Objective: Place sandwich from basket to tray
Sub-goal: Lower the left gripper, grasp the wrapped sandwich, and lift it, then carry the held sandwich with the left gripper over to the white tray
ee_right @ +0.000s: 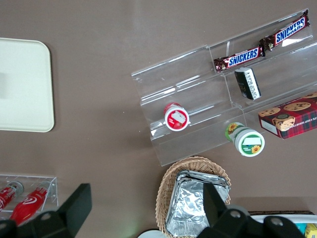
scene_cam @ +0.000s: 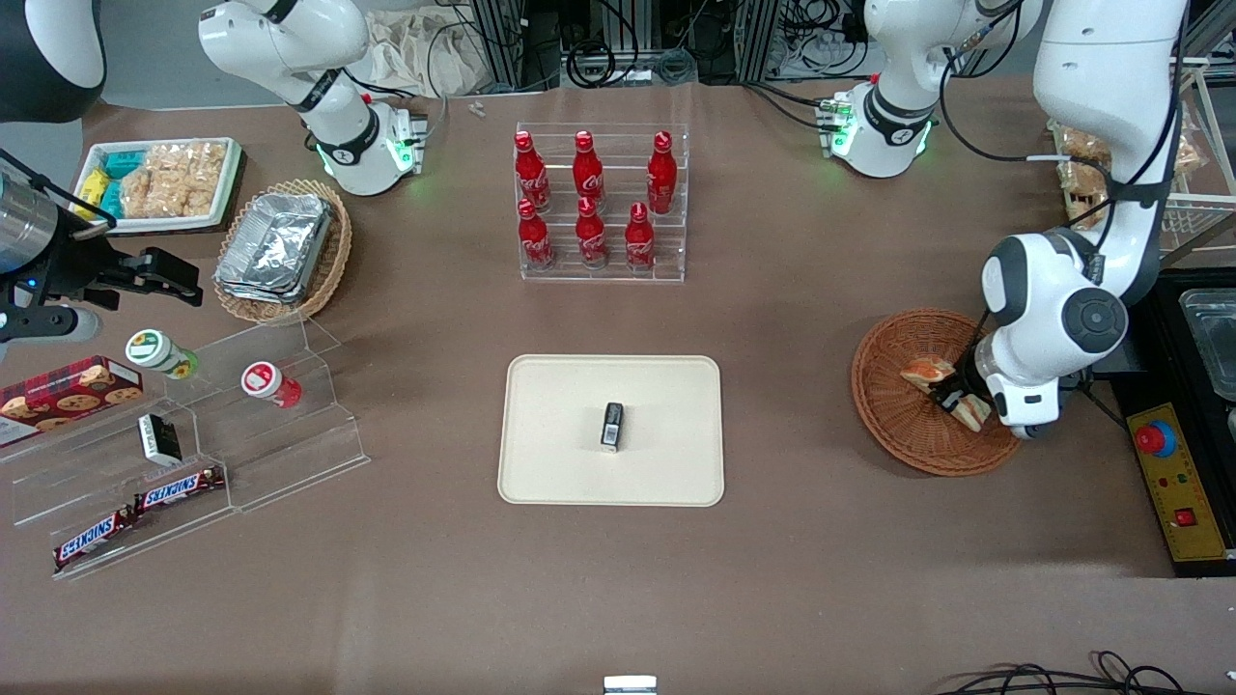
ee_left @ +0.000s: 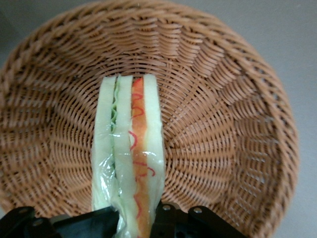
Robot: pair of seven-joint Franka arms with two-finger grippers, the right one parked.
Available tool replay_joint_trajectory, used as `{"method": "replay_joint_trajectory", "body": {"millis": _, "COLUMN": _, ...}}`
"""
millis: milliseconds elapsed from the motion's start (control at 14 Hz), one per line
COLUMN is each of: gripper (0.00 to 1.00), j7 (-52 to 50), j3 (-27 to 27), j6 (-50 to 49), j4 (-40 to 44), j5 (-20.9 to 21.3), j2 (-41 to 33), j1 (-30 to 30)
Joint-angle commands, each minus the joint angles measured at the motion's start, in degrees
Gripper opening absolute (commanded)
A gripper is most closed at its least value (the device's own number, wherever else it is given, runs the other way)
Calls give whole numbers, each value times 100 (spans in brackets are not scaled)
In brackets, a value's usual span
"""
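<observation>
Gripper (ee_left: 136, 223): low inside the basket, fingers (ee_left: 96, 220) clamped on the sandwich's middle.
Sandwich (ee_left: 130, 153): on edge in the basket – filling layers showing, clear wrap around it.
Second wedge (scene_cam: 927, 371): none in the basket.
Basket (scene_cam: 893, 405): toward the working arm's end of the table.
Tray (scene_cam: 550, 454): mid-table, well apart – small dark box (scene_cam: 612, 426) on it.

The gripper (scene_cam: 951, 401) sits low inside the round wicker basket (scene_cam: 893, 405), jaws closed on a sandwich (ee_left: 130, 158), with the basket's raised rim around it. No second sandwich lies beside it in the basket. Between the basket and the cream tray (scene_cam: 550, 463) the desk (scene_cam: 787, 415) is bare. On the tray, a small dark box (scene_cam: 612, 426) stands at the middle, with open tray surface around it.
</observation>
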Motion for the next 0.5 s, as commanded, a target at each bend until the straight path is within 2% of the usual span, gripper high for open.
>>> {"method": "replay_joint_trajectory", "body": {"millis": 0, "gripper": 0, "j7": 209, "j3": -36, "j6": -1201, "j4": 329, "j5": 125, "j2": -835, "j1": -54}}
{"method": "replay_joint_trajectory", "body": {"millis": 286, "gripper": 0, "j7": 764, "j3": -684, "j6": -2846, "j4": 1786, "j5": 11, "j2": -943, "j1": -63}}
{"method": "replay_joint_trajectory", "body": {"millis": 429, "gripper": 0, "j7": 764, "j3": -1299, "j6": -2955, "j4": 2219, "j5": -111, "j2": -838, "j1": -63}}
